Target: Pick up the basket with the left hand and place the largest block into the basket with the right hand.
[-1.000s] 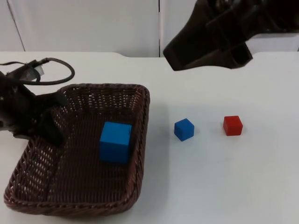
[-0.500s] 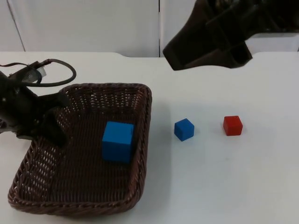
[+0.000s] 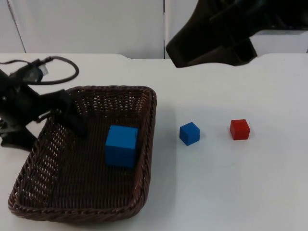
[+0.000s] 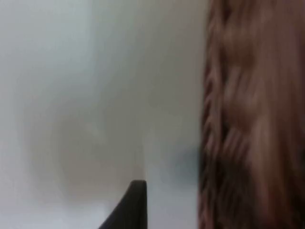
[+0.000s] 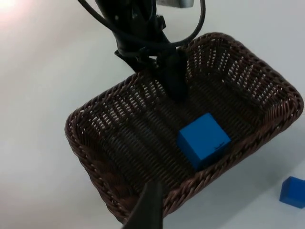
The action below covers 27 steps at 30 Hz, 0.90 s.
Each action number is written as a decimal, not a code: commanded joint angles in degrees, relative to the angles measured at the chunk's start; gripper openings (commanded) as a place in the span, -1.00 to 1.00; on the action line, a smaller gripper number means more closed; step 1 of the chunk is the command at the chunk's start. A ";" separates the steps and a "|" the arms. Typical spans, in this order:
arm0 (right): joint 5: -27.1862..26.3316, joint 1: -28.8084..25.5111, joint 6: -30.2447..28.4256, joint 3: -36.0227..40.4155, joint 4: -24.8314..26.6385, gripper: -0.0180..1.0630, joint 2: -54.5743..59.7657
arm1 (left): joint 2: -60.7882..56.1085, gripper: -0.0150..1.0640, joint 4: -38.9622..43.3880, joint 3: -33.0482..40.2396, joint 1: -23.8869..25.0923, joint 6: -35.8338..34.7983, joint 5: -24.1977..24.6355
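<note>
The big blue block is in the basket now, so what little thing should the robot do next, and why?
Probably draw the left gripper up and away from the basket. The big blue block already lies inside, the basket sits on the table, and one finger straddles the rim inside the wall. The right gripper waits above the far edge; the small blue block and red block stay outside.

The basket (image 3: 86,159) sits on the table (image 3: 250,183) at the left. The large block (image 3: 121,146) lies inside it (toward its right wall). Right of the basket lies a small block (image 3: 189,133); further right, well apart, another small block (image 3: 239,129).
</note>
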 commanded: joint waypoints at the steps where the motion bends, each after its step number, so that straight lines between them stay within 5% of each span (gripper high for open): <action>1: -1.19 -0.36 -0.06 0.26 -0.27 0.53 -0.30 | -3.49 0.98 -0.68 -0.36 -0.10 -0.19 -0.99; 16: -5.54 -0.36 -0.06 0.26 -0.27 0.53 -0.30 | -19.07 0.97 12.35 0.18 -0.10 -10.55 -3.83; 27: -6.91 -0.36 -0.06 0.26 -0.27 0.53 -0.30 | -25.96 0.97 12.72 0.29 -0.10 -11.24 1.58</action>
